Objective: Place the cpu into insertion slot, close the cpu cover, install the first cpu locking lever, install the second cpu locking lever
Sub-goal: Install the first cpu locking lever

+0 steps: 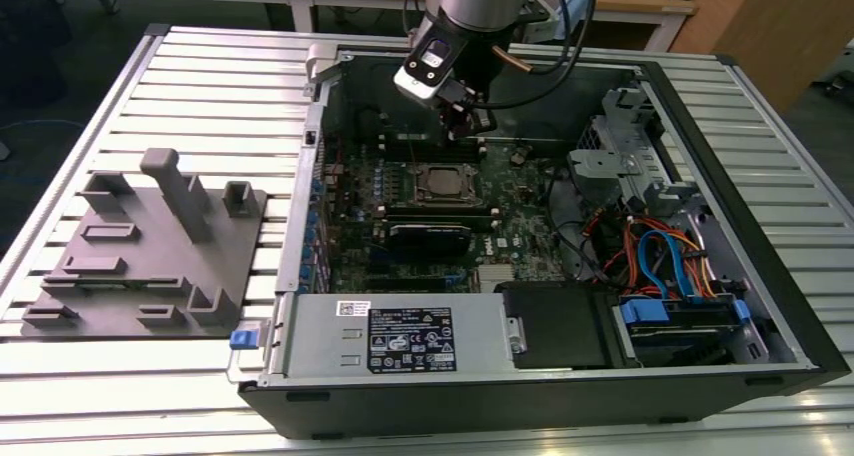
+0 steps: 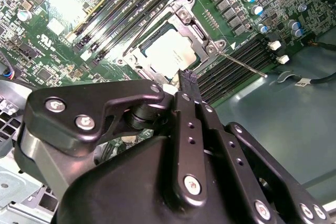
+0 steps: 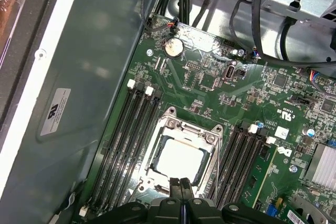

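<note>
The cpu (image 3: 177, 158) lies flat in the insertion slot (image 2: 134, 57) on the green board, its silver top showing. The cpu cover (image 3: 211, 140) is down around it as a silver frame. In the second wrist view a thin metal locking lever (image 2: 244, 64) sticks out from the socket corner over the black memory slots. My gripper (image 3: 181, 183) hangs just above the socket's edge with its black fingers (image 2: 188, 80) pressed together and nothing between them. In the exterior view the gripper (image 1: 463, 128) is over the back of the board, a little beyond the cpu (image 1: 443, 183).
Long black memory slots (image 3: 128, 140) flank the socket on both sides. The case's back wall (image 1: 547, 86) is close behind the arm. Cables and a drive cage (image 1: 667, 266) fill the exterior view's right. A grey fixture (image 1: 147, 246) lies outside the case on the slatted table.
</note>
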{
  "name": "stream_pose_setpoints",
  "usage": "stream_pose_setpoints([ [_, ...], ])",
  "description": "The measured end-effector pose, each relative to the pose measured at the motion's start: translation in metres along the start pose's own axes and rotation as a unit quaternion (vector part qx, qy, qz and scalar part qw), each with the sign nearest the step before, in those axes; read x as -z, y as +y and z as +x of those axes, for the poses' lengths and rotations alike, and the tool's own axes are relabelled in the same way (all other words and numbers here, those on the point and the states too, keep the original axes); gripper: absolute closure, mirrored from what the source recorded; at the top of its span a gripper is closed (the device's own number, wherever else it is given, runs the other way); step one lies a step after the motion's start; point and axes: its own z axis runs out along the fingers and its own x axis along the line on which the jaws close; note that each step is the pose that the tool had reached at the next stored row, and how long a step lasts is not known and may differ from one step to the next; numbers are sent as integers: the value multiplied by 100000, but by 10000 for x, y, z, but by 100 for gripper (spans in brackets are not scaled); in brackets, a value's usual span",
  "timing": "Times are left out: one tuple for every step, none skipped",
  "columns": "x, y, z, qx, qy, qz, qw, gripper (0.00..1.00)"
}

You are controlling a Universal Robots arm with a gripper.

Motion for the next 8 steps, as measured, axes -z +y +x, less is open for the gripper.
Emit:
stream_pose_setpoints([
  [0,0,0,0,-1,2,100000,89],
  [0,0,0,0,0,0,100000,89],
  [0,0,0,2,1,0,100000,89],
  [0,0,0,0,-1,3,100000,89],
  [0,0,0,0,-2,1,100000,89],
  [0,0,0,3,-2,2,100000,89],
  [0,0,0,16,-1,1,100000,89],
  [0,0,0,51,-3,5,100000,89],
])
